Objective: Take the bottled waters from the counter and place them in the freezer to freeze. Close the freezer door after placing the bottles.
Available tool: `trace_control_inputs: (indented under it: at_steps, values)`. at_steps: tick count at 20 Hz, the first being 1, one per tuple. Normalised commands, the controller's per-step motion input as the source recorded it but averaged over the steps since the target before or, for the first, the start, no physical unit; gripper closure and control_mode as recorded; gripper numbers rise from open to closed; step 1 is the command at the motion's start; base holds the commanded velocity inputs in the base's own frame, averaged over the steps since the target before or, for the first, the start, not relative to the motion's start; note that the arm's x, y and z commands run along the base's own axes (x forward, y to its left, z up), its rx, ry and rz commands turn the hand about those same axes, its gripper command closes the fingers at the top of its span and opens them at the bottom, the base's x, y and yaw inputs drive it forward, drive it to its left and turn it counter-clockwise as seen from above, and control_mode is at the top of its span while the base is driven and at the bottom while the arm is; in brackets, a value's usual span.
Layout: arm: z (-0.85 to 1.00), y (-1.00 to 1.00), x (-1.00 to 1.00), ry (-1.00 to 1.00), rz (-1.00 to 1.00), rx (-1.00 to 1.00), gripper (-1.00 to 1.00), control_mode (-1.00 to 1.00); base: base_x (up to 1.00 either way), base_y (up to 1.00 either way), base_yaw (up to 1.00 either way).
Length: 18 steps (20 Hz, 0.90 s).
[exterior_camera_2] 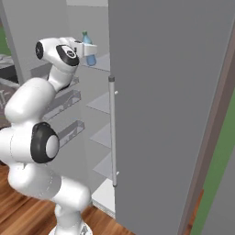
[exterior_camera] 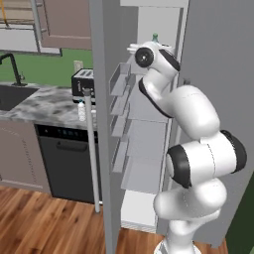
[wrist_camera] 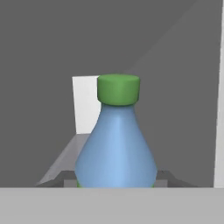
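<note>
A blue-tinted bottled water point(wrist_camera: 116, 144) with a green cap sits upright between my gripper's jaws, which are shut on its lower body. My gripper point(exterior_camera_2: 88, 49) reaches into the open freezer point(exterior_camera: 149, 134) and holds this bottle point(exterior_camera_2: 91, 58) at the level of the top shelf point(exterior_camera_2: 102, 62); whether it rests on the shelf I cannot tell. Its cap point(exterior_camera: 155, 37) shows above my wrist. The other, whitish bottle point(exterior_camera: 81, 110) stands on the marbled counter point(exterior_camera: 39, 106) near its right end. The freezer door point(exterior_camera: 106, 99) is swung wide open, its bar handle point(exterior_camera: 91, 149) facing the counter.
The door's inner bins point(exterior_camera: 119, 104) line the left of the opening. The fridge's right door point(exterior_camera_2: 174, 114) is closed, its handle point(exterior_camera_2: 112, 133) beside the opening. A toaster point(exterior_camera: 83, 82) and a black sink point(exterior_camera: 10, 96) are on the counter, with a dishwasher point(exterior_camera: 69, 163) below.
</note>
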Motion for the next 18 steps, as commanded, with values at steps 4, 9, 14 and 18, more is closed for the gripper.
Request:
trace_control_inputs:
  at_steps: [4, 9, 14, 18]
  values:
    - [0.0, 0.0, 0.47, 0.0, 0.0, 0.0, 1.0, -1.0, 0.0, 0.0, 0.0]
    - [-0.05, 0.0, 0.39, 0.0, 0.0, 0.0, 1.0, -1.0, 0.0, 0.0, 0.0]
    - [-0.37, 0.0, 0.41, 0.0, 0.0, 0.0, 1.0, -1.0, 0.0, 0.0, 0.0]
    - [-0.26, 0.0, 0.45, 0.0, 0.0, 0.0, 1.0, -1.0, 0.0, 0.0, 0.0]
